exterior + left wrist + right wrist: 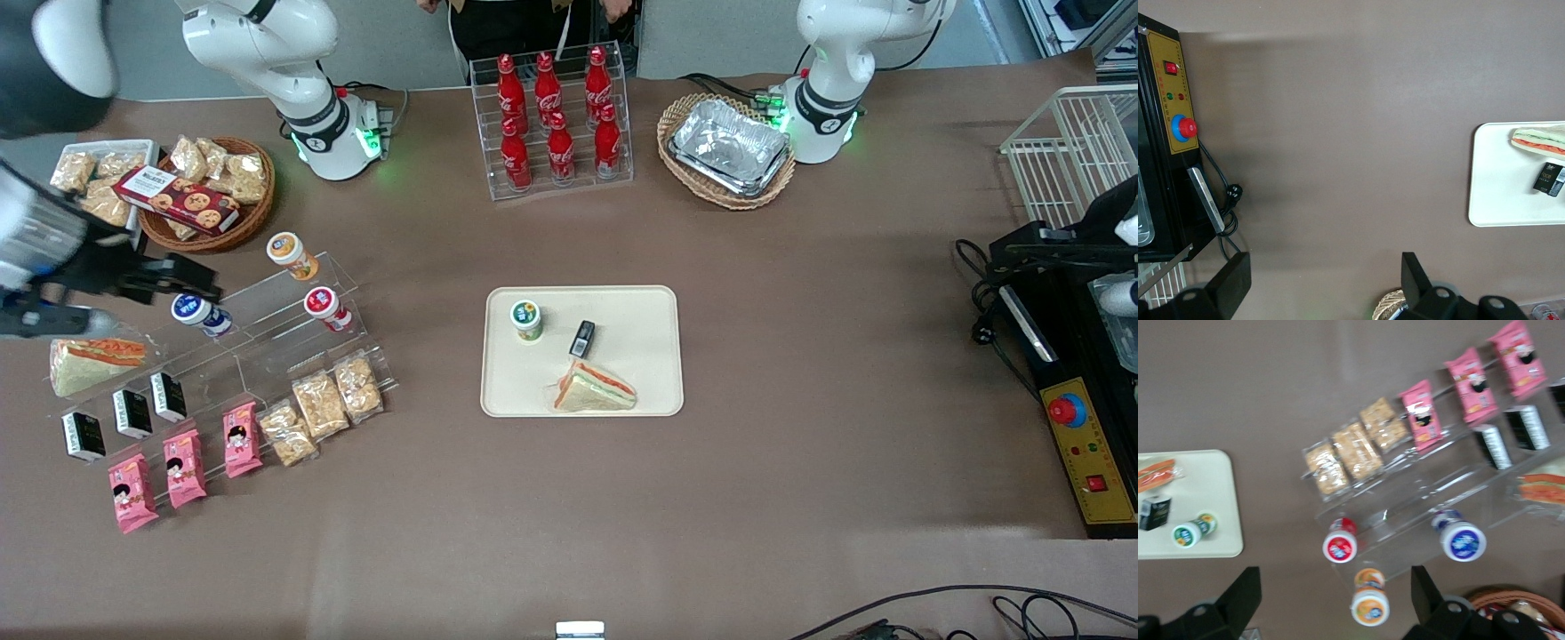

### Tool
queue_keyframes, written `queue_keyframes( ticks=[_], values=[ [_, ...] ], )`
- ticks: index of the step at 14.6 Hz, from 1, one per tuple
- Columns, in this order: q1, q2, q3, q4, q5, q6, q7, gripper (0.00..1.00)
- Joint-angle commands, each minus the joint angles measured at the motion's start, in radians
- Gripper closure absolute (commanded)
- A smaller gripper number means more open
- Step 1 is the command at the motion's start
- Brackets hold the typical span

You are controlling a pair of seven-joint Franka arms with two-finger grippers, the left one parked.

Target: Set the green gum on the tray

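Note:
The green gum (526, 320), a small bottle with a green-and-white lid, stands upright on the cream tray (640, 311), near the tray's corner toward the working arm's end. It also shows on the tray (1205, 480) in the right wrist view (1193, 529). My right gripper (191, 277) is open and empty. It hovers high above the clear display rack, well away from the tray, over the orange-lidded bottle (1370, 605). Its fingers (1245, 593) stand wide apart. The tray's edge (1498, 193) shows in the left wrist view.
A sandwich (594, 389) and a small black packet (582, 338) lie on the tray. The clear rack (267, 311) holds blue-lidded (197, 311), red-lidded (324, 307) and orange-lidded (290, 252) bottles and snack packets. Cola bottles (556, 116), wicker baskets (725, 151) and a control box (1080, 444) stand around.

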Motion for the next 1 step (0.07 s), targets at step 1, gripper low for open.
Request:
queue_keyframes(
  ticks=[1],
  values=[
    [-0.020, 0.009, -0.007, 0.052, -0.045, -0.039, -0.011, 0.00]
  ],
)
